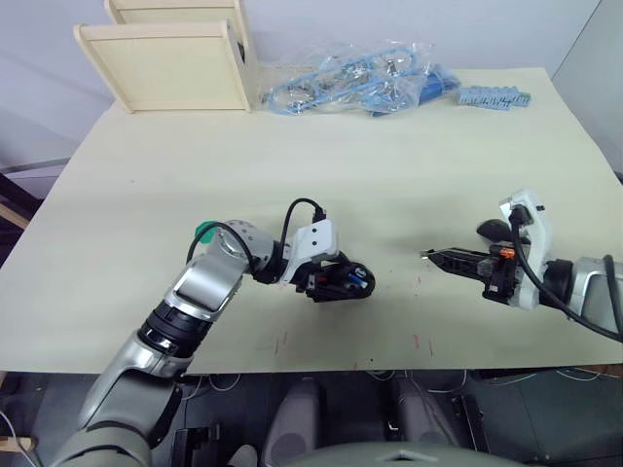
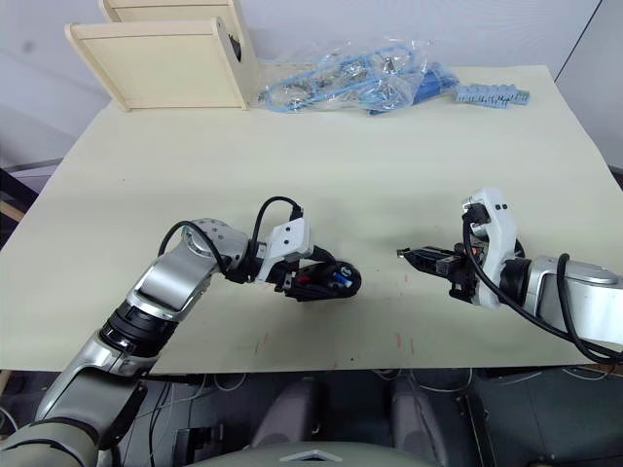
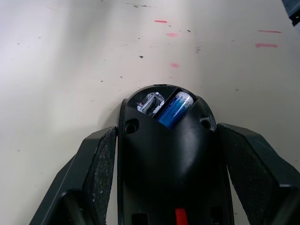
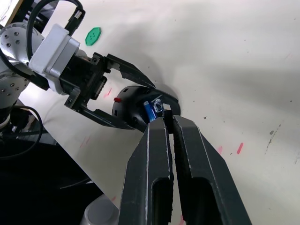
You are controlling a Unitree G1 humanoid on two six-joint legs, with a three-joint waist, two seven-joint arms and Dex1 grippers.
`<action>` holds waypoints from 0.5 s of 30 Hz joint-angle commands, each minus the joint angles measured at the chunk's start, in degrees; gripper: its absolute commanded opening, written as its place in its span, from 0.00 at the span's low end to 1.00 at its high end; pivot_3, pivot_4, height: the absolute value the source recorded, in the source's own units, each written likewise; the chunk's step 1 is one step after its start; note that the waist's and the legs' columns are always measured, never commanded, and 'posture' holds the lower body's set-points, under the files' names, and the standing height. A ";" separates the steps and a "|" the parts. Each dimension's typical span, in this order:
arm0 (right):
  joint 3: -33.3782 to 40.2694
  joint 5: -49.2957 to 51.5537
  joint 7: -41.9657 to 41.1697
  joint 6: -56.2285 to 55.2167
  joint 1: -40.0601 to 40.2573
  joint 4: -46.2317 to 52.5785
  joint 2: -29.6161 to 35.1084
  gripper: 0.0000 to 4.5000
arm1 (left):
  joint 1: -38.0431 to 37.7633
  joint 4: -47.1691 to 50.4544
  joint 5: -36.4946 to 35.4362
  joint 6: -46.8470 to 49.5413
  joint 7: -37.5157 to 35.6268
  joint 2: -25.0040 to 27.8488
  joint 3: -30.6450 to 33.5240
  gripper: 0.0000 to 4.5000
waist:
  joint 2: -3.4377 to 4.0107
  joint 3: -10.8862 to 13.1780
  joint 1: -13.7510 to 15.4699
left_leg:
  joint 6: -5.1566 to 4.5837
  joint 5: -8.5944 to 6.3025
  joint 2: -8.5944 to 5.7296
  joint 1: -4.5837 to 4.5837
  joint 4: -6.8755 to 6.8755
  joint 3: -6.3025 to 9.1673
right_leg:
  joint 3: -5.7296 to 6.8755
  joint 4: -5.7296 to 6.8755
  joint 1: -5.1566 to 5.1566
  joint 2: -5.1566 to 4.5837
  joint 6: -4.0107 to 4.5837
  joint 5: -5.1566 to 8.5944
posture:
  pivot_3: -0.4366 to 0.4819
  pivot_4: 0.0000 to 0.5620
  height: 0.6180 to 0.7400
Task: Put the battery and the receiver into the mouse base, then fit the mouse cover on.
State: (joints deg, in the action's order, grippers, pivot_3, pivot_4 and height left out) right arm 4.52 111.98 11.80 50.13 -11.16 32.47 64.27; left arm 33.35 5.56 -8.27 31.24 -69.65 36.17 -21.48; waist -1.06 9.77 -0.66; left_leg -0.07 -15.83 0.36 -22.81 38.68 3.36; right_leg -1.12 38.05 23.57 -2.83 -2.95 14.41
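The black mouse base (image 1: 343, 280) lies on the table in front of me, between the fingers (image 3: 96, 168) of my left gripper (image 1: 341, 282), which is shut on its sides. In its hollow compartment lies the blue battery (image 3: 174, 108), and beside the battery is the receiver's empty slot (image 3: 149, 103). My right gripper (image 1: 428, 255) hovers to the right of the base, apart from it, shut on the small receiver. A black rounded shape (image 1: 490, 231) behind my right wrist looks like the mouse cover, mostly hidden.
A small green disc (image 4: 93, 35) lies by my left forearm. A wooden box (image 1: 165, 58) stands at the back left. A clear bag of blue parts (image 1: 350, 76) and a blue strip (image 1: 494, 98) lie along the far edge.
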 commanded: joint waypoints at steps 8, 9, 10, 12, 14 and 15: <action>-2.23 1.02 1.08 0.38 -4.54 0.31 0.25 0.00 | 0.75 1.00 0.28 -2.34 0.02 -0.64 -0.46 0.65 | 0.00 0.00 -0.05 | 0.00 0.00 0.00 0.01 0.01 0.00 | -0.01 0.01 0.00 0.00 0.00 0.00 | 0.48 0.27 1.00; -3.92 1.02 1.87 1.03 -6.44 -0.07 0.25 0.00 | 0.51 0.98 0.59 -2.66 0.16 -0.70 -0.82 0.65 | 0.00 0.00 -0.08 | 0.00 0.00 0.00 0.01 0.01 0.00 | 0.00 0.01 0.00 0.00 0.00 0.00 | 0.48 0.27 1.00; -5.16 1.02 2.45 1.48 -7.84 -0.38 0.20 0.00 | 0.36 0.95 0.80 -2.92 0.28 -0.73 -1.08 0.65 | 0.00 0.00 -0.12 | 0.00 0.00 0.00 0.01 0.01 0.00 | -0.01 0.01 0.00 0.00 0.00 0.00 | 0.48 0.27 1.00; -9.62 1.02 4.60 3.85 -14.04 -2.12 -0.36 0.00 | 0.07 0.75 1.26 -3.20 0.55 -0.78 -1.68 0.65 | 0.01 0.00 -0.23 | 0.00 0.00 0.00 0.03 0.02 -0.01 | -0.02 0.02 0.00 0.00 0.00 0.00 | 0.48 0.27 1.00; -14.04 0.28 6.10 6.80 -20.70 -4.21 -1.68 0.00 | -0.03 0.44 1.93 -3.39 0.65 -0.72 -2.14 0.65 | 0.02 0.00 -0.27 | 0.00 0.00 0.01 0.05 0.02 -0.03 | -0.05 0.03 0.00 0.00 0.00 0.00 | 0.48 0.27 1.00; -15.36 0.35 6.53 7.62 -22.67 -4.99 -2.20 0.00 | -0.04 0.36 2.16 -3.44 0.65 -0.71 -2.24 0.65 | 0.02 -0.01 -0.24 | 0.00 0.00 0.01 0.05 0.02 -0.02 | -0.05 0.02 0.00 0.01 0.00 0.00 | 0.48 0.27 1.00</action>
State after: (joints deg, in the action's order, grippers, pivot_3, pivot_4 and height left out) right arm -9.78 111.85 17.46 56.36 -32.15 27.85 62.37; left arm 33.34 5.37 -6.81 28.43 -69.29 35.49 -22.91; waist -1.04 9.76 -0.90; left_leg -0.07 -15.83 0.38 -22.77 38.71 3.34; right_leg -1.15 38.08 23.58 -2.82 -2.95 14.41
